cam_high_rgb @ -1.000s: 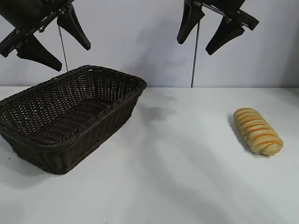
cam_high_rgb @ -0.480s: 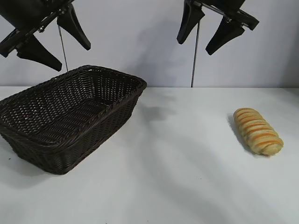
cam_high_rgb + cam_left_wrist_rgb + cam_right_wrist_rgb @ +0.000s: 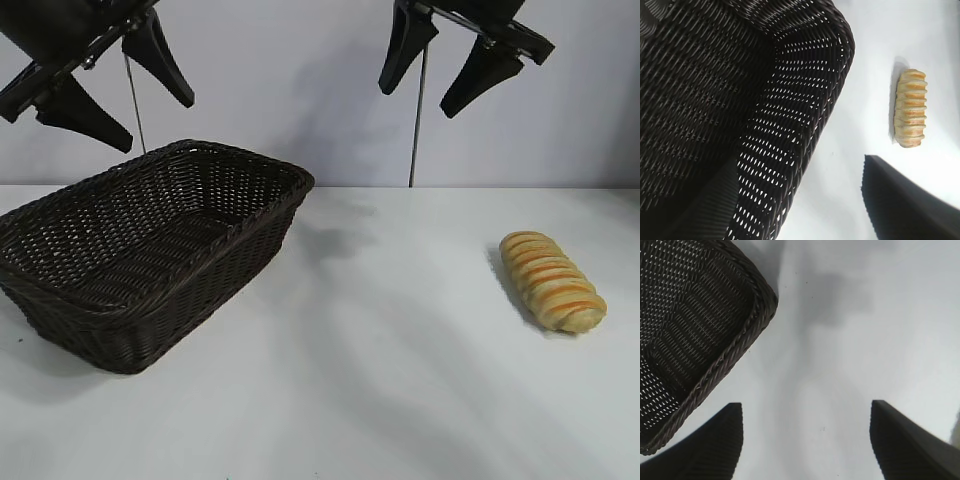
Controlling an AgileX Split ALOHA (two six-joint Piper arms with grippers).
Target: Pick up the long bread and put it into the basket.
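Observation:
The long bread [image 3: 552, 280], golden-tan with orange-brown stripes, lies on the white table at the right; it also shows in the left wrist view as the same ridged loaf [image 3: 910, 108]. The dark brown wicker basket [image 3: 60, 300] stands at the left and holds nothing. My left gripper [image 3: 155, 125] hangs high above the basket, open and empty. My right gripper [image 3: 412, 105] hangs high above the table's middle, well left of the bread, also open and empty. In the right wrist view the right gripper [image 3: 806, 412] frames bare table, with the basket's rim [image 3: 732, 357] to one side.
A white table [image 3: 380, 380] carries both things, with a wide stretch of bare surface between basket and bread. A plain wall stands behind, with two thin vertical rods [image 3: 416, 130] against it.

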